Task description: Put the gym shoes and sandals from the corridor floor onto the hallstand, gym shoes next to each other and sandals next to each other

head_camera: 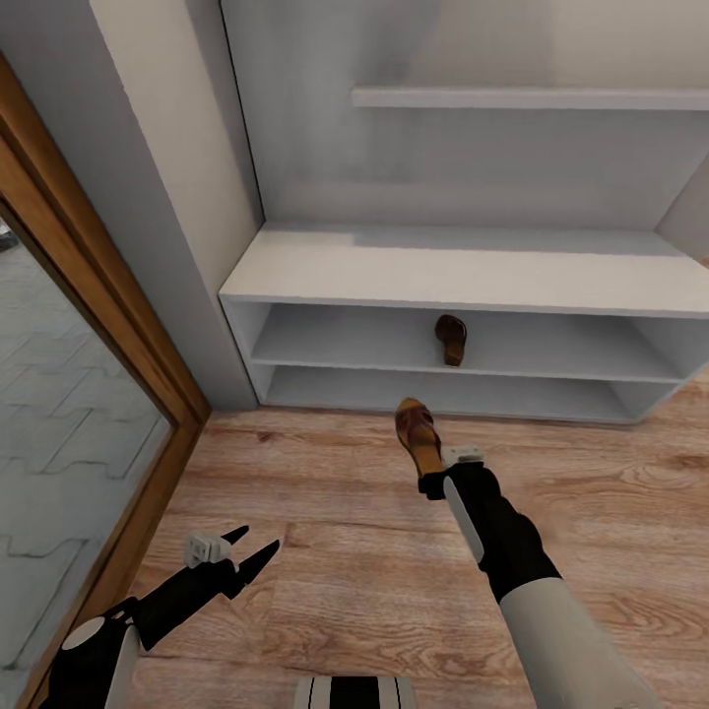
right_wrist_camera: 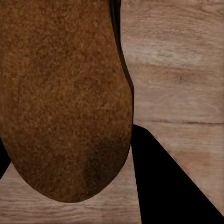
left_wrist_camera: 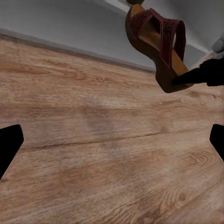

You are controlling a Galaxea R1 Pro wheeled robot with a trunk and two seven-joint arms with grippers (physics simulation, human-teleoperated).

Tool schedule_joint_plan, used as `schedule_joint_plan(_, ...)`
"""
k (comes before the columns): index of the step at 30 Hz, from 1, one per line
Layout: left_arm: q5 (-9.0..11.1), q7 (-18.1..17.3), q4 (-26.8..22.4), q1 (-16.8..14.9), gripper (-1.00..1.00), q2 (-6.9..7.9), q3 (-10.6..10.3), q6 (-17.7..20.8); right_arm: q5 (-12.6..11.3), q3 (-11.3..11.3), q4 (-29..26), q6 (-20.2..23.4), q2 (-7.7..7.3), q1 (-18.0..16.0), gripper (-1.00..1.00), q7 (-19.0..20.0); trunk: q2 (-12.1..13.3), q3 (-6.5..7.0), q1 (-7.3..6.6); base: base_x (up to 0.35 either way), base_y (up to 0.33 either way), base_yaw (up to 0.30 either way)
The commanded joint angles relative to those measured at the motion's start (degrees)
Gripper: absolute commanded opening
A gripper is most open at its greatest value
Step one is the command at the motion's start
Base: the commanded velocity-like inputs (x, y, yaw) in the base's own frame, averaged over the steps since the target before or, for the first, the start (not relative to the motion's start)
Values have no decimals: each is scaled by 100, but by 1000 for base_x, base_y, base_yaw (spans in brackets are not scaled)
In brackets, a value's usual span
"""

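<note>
Two sandals in play. One sandal (head_camera: 451,339) lies on the upper open tier of the hallstand (head_camera: 463,276), long axis running front to back. The second sandal (head_camera: 418,433) is clamped at its heel by the right end effector (head_camera: 434,483), held off the corridor floor (head_camera: 325,532), toe pointing toward the rack.

Key relation: shelved sandal sits ahead of the held one and slightly to the right, higher up; both long axes roughly parallel. Right arm is much the nearer. My read: the carry needs a forward reach and a small lift to land the held sandal beside its mate.

Left end effector (head_camera: 252,553) hangs low over the floor, fingers spread, nothing between them.

Left wrist view shows the straps and tan footbed (left_wrist_camera: 161,44) side-on, grasp at the heel. Right wrist view gives the sandal's brown footbed (right_wrist_camera: 65,98) close up.
</note>
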Motion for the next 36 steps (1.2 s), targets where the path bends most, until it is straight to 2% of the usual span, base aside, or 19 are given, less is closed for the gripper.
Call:
schedule_joint_plan(1,0,0,0,0,100,-1,0,0,-16,-1,33,-34,0,-1,-100,-5,0,0,0,0,0,0)
schedule_joint_plan(8,0,0,0,0,100,-2,-18,0,13,-1,72,-185,-3,-3,-100,-7,0,0,0,0,0,0)
schedule_joint_plan(23,0,0,0,0,100,-2,-43,0,42,-2,-16,-204,-12,-3,-100,-19,0,0,0,0,0,0)
schedule_joint_plan(30,0,8,0,0,100,-2,-21,0,47,-2,-423,-198,-13,-3,-100,-37,0,0,0,31,0,0)
schedule_joint_plan(36,-2,9,1,0,100,-2,-40,0,47,-2,-887,-192,-13,-3,-100,-47,0,0,0,253,0,0)
